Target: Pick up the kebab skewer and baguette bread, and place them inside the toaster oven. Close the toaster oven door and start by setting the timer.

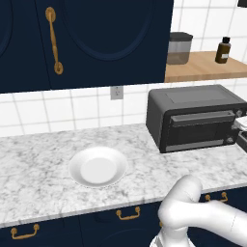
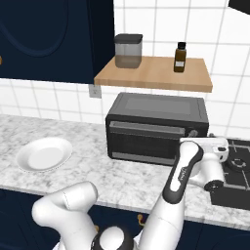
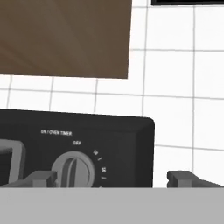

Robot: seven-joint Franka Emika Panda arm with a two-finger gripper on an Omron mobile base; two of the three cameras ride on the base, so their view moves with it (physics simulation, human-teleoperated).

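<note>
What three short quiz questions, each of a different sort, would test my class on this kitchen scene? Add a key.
1. True or false: the toaster oven door is shut.
2. What lies on the white plate? A) a skewer B) a baguette C) nothing
3. Fill in: in the hand view, the open gripper faces the oven's timer ____.

Key:
1. True: the door stands upright against the toaster oven.
2. C: the plate is bare.
3. Knob: the grey timer knob sits just right of the left fingertip.
</note>
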